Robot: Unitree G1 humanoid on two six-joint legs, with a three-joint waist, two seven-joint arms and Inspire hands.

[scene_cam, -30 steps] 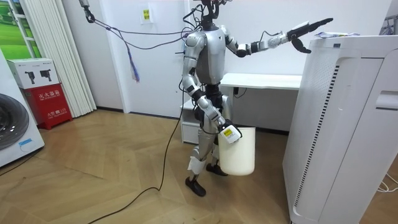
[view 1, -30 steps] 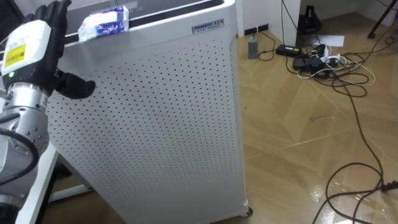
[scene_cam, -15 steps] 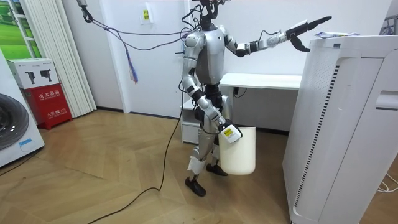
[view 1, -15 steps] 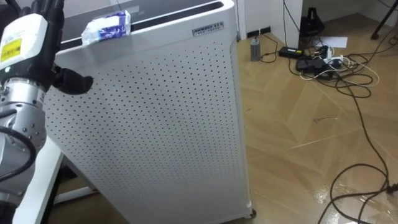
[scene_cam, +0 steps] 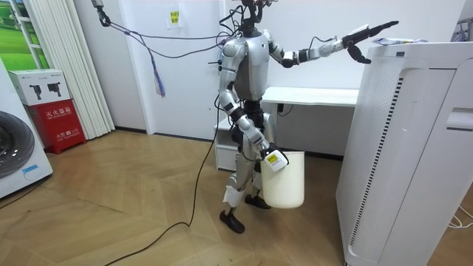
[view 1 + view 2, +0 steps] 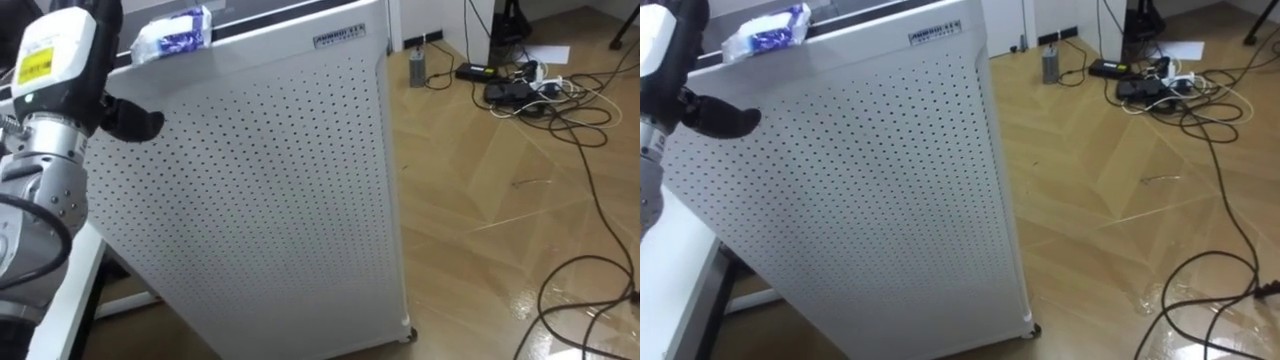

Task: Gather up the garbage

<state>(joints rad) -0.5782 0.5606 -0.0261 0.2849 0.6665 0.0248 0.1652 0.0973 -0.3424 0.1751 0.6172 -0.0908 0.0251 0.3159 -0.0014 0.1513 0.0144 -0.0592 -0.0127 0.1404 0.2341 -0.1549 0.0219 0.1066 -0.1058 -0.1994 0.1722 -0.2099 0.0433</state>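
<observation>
The left hand [image 6: 55, 60] is raised and stretched forward, relaxed and empty, with straight fingers and the thumb jutting out to the side. It holds nothing. Just past it and slightly to its right lies the garbage, a crumpled white-and-blue wrapper [image 6: 172, 32]. It is near the hand but not touching it, on the top edge of a tall white perforated unit [image 6: 260, 180] whose side falls away below the hand.

Much lower, at the robot's thigh, the right hand [image 5: 270, 157] sits at the rim of a white bin [image 5: 284, 185] that hangs beside its legs. I cannot tell how that hand grips it.

By my reading the task is partway along. The robot stands by the unit with the bin brought along and the reach nearly made, but the wrapper is not yet grasped. What is left is closing on it, lifting it off, and dropping it into the bin.
</observation>
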